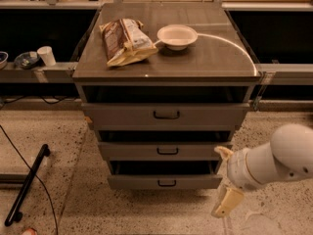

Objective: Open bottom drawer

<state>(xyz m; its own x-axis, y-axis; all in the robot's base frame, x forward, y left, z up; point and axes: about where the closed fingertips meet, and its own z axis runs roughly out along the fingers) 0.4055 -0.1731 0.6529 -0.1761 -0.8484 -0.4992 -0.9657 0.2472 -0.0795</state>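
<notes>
The bottom drawer (137,182) is the lowest of three stacked grey drawers, with a small black bracket handle (167,183). Its front stands a little forward of the cabinet, with a dark gap above it. My gripper (224,178) is low at the right, just off the drawer front's right end and apart from the handle. One pale finger (223,152) points up by the middle drawer (167,151). The other finger (227,202) hangs below near the floor. The gripper is open and holds nothing.
The top drawer (166,114) has a bigger black handle. On the cabinet top lie a chip bag (124,39) and a white bowl (177,35). A cup (47,55) stands on the left ledge. A black bar (27,184) and a cable lie on the speckled floor at left.
</notes>
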